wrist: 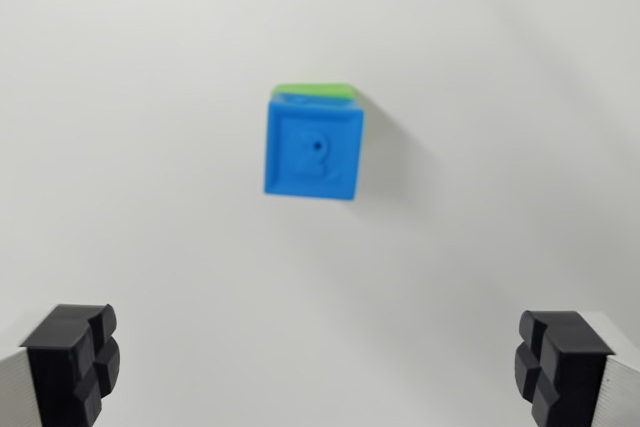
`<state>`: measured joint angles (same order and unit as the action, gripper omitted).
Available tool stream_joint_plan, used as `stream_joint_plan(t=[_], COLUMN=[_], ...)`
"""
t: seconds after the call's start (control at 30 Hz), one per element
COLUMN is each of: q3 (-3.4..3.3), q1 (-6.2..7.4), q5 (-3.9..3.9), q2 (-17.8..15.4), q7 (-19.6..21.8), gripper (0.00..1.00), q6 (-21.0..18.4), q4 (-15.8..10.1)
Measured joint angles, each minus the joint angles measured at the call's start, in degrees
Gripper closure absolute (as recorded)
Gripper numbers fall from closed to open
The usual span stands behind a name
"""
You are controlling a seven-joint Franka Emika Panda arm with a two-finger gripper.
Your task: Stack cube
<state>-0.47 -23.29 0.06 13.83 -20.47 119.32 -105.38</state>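
You get bright, even light on the plain white counter (150, 147), no glare. Soft grey shadow falls right of the blue plastic cube (312, 152), so light comes from the left. Whole frame slightly blurred; corners dim a little.

The upper cube (313, 152) sits on the lower cube (318, 90), which shows only as a strip along its far edge. Only the lower one rests on the worktop (150, 147). The claw (318, 365) is nearer the camera than the stack, one finger (72, 362) toward the wrist view's left of it and one toward the right.
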Motion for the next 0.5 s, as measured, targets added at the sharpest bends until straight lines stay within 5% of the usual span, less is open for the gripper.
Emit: stream_joint_plan(t=[0.5], q3=[0.0], q1=[0.0], q5=[0.0], q2=[-2.03], q7=[0.0], gripper=[0.0], q6=[-6.27], q4=[4.28])
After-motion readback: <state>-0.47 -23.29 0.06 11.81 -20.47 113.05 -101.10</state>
